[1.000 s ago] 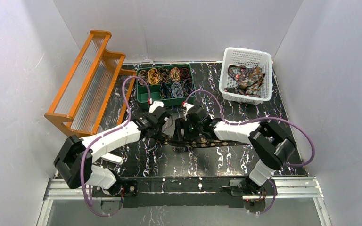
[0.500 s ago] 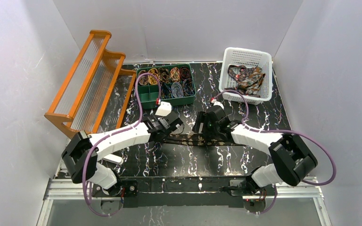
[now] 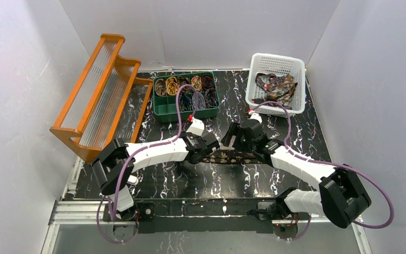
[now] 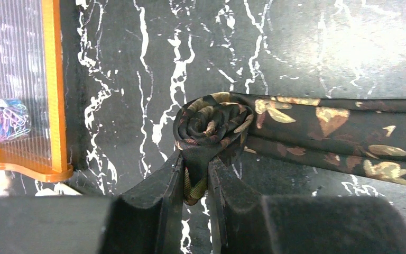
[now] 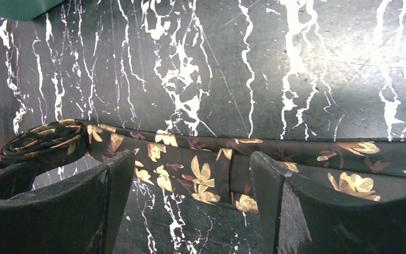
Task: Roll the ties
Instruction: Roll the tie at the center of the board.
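Note:
One of the ties (image 3: 238,156), dark with gold leaves, lies flat across the middle of the table. Its left end is wound into a small spiral coil (image 4: 211,123). My left gripper (image 4: 195,177) is shut on the lower edge of that coil, and it sits at the strip's left end (image 3: 210,150) in the top view. My right gripper (image 5: 190,159) stands open, its fingers straddling the flat strip (image 5: 206,177) just right of the coil (image 5: 45,138), without touching it. In the top view the right gripper (image 3: 236,144) is close beside the left one.
A white basket (image 3: 276,57) at the back right holds more loose ties (image 3: 277,89). A green compartment tray (image 3: 161,112) at the back middle holds several coils. An orange rack (image 3: 98,90) stands along the left side.
The right gripper has shifted right along the tie. The left one still holds the coiled end in about the same place. The right jaws have spread wider.

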`<control>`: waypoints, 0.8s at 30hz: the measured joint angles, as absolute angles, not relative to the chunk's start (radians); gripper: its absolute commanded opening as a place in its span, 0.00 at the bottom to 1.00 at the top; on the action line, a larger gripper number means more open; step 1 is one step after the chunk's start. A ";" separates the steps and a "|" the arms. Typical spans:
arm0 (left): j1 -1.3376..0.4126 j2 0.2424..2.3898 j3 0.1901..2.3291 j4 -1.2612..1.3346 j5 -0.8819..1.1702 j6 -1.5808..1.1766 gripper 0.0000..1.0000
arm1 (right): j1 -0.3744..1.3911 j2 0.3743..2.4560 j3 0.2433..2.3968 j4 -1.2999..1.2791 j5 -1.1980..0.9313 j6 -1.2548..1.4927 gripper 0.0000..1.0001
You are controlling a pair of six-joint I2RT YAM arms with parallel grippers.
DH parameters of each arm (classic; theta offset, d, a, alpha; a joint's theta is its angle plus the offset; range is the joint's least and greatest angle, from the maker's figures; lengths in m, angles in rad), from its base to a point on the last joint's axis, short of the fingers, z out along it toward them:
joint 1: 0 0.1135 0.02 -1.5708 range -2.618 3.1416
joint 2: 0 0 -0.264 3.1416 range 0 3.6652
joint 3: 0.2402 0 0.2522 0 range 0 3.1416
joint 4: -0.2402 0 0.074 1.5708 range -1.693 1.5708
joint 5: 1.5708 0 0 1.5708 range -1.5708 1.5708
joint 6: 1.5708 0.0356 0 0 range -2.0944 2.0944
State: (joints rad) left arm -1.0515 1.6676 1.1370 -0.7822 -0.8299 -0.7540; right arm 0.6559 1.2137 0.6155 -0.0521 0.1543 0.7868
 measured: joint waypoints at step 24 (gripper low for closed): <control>-1.105 1.823 1.223 -0.577 -0.621 -0.770 0.57 | 0.624 1.208 0.578 -0.058 0.128 0.786 0.89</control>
